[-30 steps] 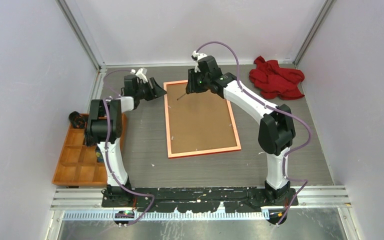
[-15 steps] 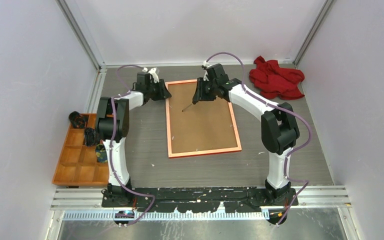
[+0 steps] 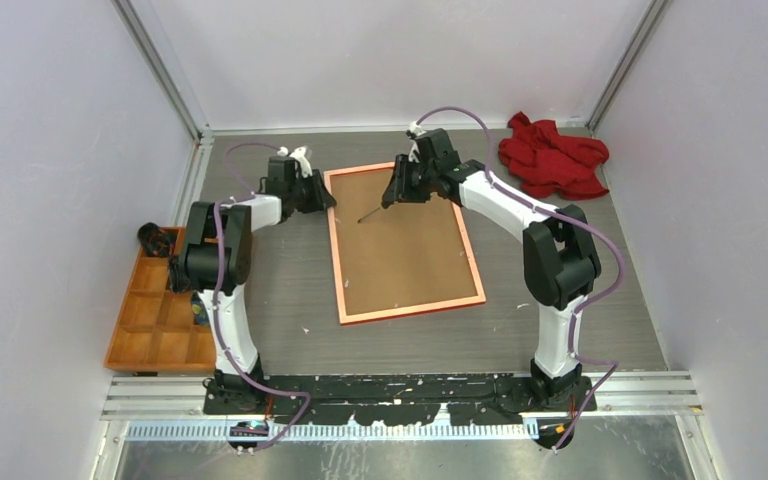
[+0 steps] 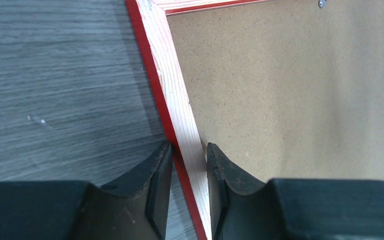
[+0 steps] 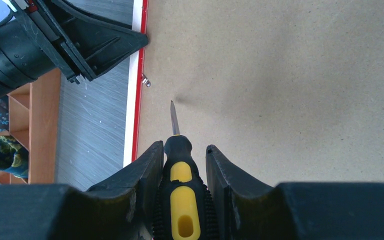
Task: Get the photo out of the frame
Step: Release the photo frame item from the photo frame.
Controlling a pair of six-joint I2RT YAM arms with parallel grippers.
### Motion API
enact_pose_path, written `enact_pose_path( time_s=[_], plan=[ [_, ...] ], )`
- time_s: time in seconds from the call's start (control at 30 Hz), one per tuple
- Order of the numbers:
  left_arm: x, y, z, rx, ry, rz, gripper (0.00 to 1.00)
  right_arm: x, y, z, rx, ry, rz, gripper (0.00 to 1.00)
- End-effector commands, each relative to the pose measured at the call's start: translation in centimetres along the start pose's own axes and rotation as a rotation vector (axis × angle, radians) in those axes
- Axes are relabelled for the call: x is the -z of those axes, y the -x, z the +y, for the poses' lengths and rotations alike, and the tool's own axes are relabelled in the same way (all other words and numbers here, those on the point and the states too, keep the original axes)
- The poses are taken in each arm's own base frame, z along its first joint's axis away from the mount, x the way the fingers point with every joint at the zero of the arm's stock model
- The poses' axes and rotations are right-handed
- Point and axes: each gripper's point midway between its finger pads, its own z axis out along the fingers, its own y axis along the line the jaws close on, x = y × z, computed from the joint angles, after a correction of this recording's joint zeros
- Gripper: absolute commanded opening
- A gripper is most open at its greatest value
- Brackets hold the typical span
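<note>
The frame (image 3: 336, 250) lies face down on the table, its plain brown backing board (image 3: 405, 245) facing up. The photo is hidden beneath that board. My left gripper (image 3: 318, 193) is at the frame's far left corner. In the left wrist view its jaws (image 4: 189, 150) are partly open across the pale wooden rim (image 4: 172, 85), one finger on the red outer edge and one on the inner edge. My right gripper (image 5: 183, 146) is shut on a black and yellow screwdriver (image 5: 180, 175). The tip hovers over the board near the left rim (image 3: 362, 219).
A small metal clip (image 5: 145, 80) sits on the frame's rim near the screwdriver tip, and others (image 4: 321, 3) show on the far rim. A red cloth (image 3: 552, 155) lies at the back right. A wooden compartment tray (image 3: 160, 310) stands at the left edge.
My left gripper has moved onto the frame's left rim and partly closed around it. The frame's far left corner has shifted a little to the left. The right gripper still holds the screwdriver.
</note>
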Motion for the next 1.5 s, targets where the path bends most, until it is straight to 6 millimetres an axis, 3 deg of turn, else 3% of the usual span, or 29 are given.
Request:
enact_pose_path(
  time_s=[0.0,0.1,0.37,0.63,0.87,1.47],
  plan=[
    [1.5,-3.8,-0.2,-0.016,-0.011,0.127,0.31,2.3,2.6,3.5,-0.006,0.112,-0.096,0.01],
    [1.6,-3.9,-0.9,-0.042,-0.059,0.121,0.31,1.4,1.8,3.9,-0.012,0.135,-0.064,0.01],
    [2.4,-3.5,-1.9,-0.085,-0.118,0.047,0.28,1.4,1.1,6.0,0.023,0.183,-0.041,0.01],
    [2.5,-4.0,-2.9,-0.132,-0.154,0.046,0.25,1.8,0.7,6.2,0.034,0.205,-0.036,0.01],
    [2.6,-4.5,-4.0,-0.209,-0.165,0.032,0.24,0.5,0.1,5.1,0.068,0.153,-0.036,0.01],
    [2.7,-4.5,-3.9,-0.219,-0.155,0.029,0.23,-0.4,-1.3,4.5,0.086,0.154,0.007,0.01]
  ],
)
